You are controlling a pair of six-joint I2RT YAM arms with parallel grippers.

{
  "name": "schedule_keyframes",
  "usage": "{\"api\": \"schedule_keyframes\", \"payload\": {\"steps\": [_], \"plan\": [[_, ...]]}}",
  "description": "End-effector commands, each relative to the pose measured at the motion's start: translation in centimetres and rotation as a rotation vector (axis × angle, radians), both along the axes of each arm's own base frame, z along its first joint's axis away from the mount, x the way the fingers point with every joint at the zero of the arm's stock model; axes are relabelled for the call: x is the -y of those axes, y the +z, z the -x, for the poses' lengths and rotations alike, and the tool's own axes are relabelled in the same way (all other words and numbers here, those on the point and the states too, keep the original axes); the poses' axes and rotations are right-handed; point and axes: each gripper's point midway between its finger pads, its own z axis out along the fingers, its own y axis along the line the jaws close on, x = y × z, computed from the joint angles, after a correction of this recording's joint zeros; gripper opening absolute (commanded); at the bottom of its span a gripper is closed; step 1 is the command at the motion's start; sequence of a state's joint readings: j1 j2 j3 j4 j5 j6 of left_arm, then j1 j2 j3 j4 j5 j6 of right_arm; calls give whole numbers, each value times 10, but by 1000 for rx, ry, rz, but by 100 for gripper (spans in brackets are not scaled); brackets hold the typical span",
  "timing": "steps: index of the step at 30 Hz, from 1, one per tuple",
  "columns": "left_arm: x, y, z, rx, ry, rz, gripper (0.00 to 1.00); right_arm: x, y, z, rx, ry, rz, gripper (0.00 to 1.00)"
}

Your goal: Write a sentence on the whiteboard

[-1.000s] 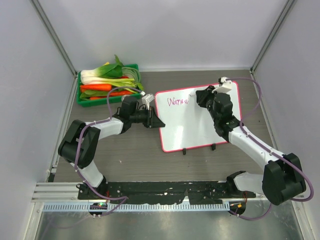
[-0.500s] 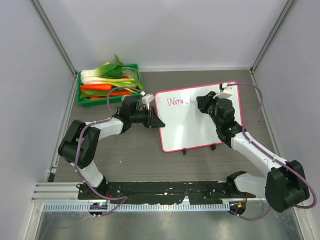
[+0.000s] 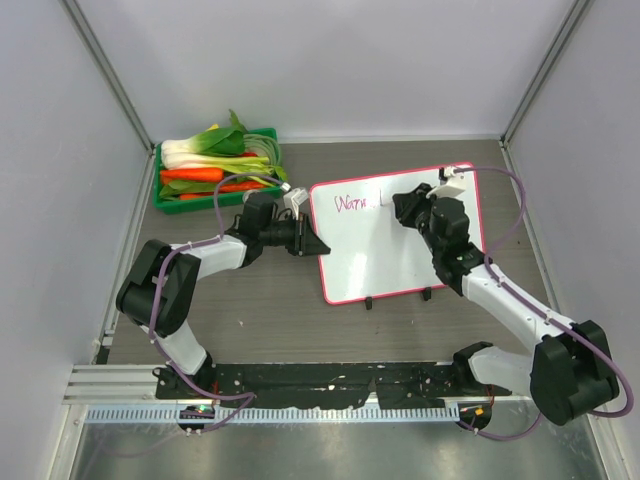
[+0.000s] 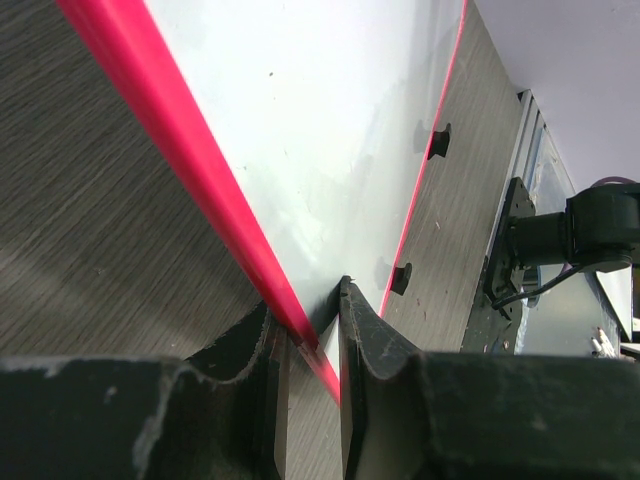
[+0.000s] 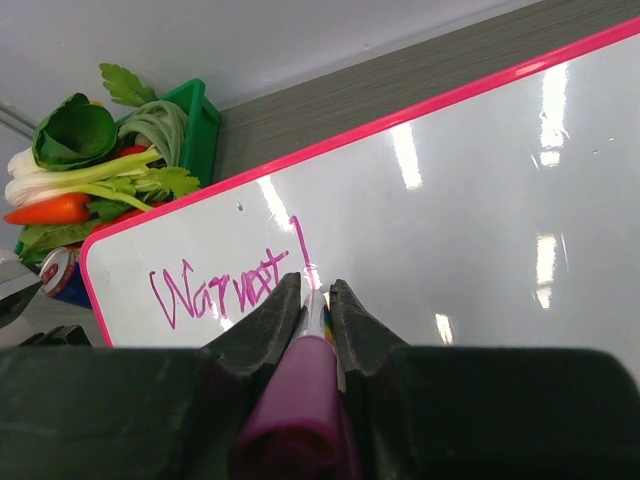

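The whiteboard [image 3: 385, 255], glossy white with a pink-red frame, lies tilted on the table. The sentence [image 3: 356, 204] is one pink word near its top left, with a fresh upright stroke after it [image 5: 300, 240]. My right gripper [image 3: 402, 203] hovers over the board's top, shut on a magenta marker [image 5: 298, 395] whose tip touches the board [image 5: 450, 220] at the foot of that stroke. My left gripper [image 3: 313, 245] is shut on the board's left frame edge [image 4: 215, 200], one finger on each side of it.
A green crate [image 3: 200, 207] of leafy greens and carrots stands at the back left, close to the left arm. The board's two black feet [image 3: 368, 302] point at the near side. Grey walls close in the table on three sides.
My right gripper has shifted a little toward the board's near edge, and a short upright stroke has appeared after the pink word. The left arm has kept still.
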State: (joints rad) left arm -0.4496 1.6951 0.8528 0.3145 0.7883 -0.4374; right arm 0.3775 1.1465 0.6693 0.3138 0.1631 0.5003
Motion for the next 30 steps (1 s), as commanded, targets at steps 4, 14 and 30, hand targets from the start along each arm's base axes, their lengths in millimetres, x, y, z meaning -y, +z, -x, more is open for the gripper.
{"api": "schedule_keyframes", "payload": {"steps": [4,14,30], "plan": [[-6,-38,8,7,-15,-126,0,5,21,-16,45,-52,-2,1],[-5,-37,9,9,-17,-125,0,12,24,-23,46,-92,20,1],[-5,-38,8,8,-16,-127,0,20,8,-16,5,-105,50,2]]}}
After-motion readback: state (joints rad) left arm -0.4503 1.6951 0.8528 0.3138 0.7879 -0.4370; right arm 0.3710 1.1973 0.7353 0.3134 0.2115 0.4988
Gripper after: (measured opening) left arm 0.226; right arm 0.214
